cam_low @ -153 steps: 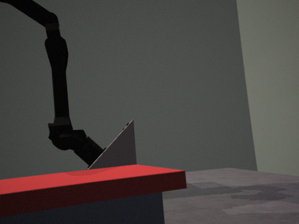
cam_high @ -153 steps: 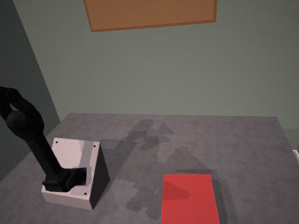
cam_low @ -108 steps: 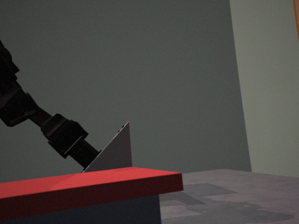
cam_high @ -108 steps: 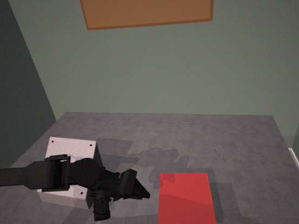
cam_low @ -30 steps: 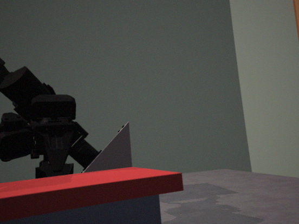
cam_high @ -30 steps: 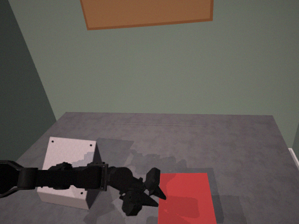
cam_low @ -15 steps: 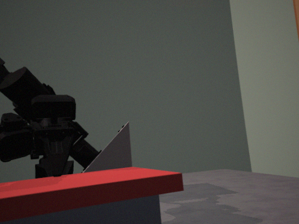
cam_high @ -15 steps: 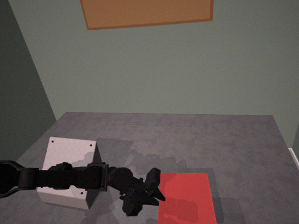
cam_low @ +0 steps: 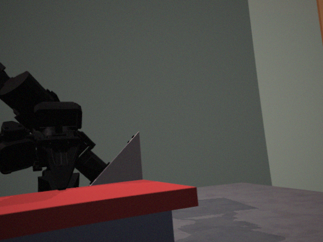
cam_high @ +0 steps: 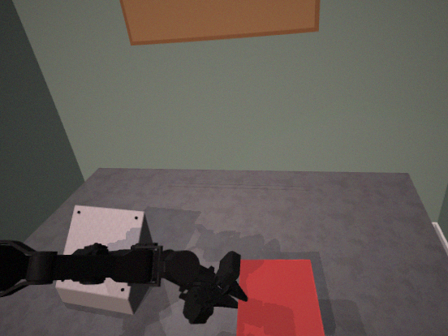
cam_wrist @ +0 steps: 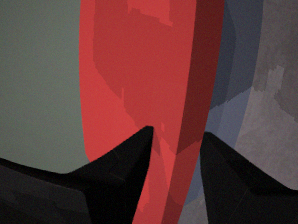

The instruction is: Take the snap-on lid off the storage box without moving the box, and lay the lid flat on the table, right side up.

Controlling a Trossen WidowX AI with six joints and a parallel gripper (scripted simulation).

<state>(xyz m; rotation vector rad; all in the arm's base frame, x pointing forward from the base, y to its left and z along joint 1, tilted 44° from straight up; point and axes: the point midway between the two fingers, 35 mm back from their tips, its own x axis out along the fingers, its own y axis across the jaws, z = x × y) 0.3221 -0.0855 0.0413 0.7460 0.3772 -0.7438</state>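
Note:
The red lid [cam_high: 276, 280] [cam_low: 117, 196] [cam_wrist: 145, 55] is flat and lies on top of the blue storage box [cam_low: 131, 231] [cam_wrist: 242, 95], jutting out a little past its walls. The box is hidden under the lid in the top view. My gripper [cam_high: 243, 303] [cam_low: 61, 188] [cam_wrist: 177, 136] is still open at the lid's rim at the side facing the arm, one finger over the red top and the other beside the dark red side face. The exterior view shows only the upper part of the fingers, behind the lid.
A white block [cam_high: 101, 223] [cam_low: 129, 168] with a sloped face and black dots stands on the grey table [cam_high: 345, 215] [cam_low: 248, 201] [cam_wrist: 277, 150], left of the box in the top view. The arm reaches across above it. An orange-brown panel [cam_high: 223, 18] is on the back wall.

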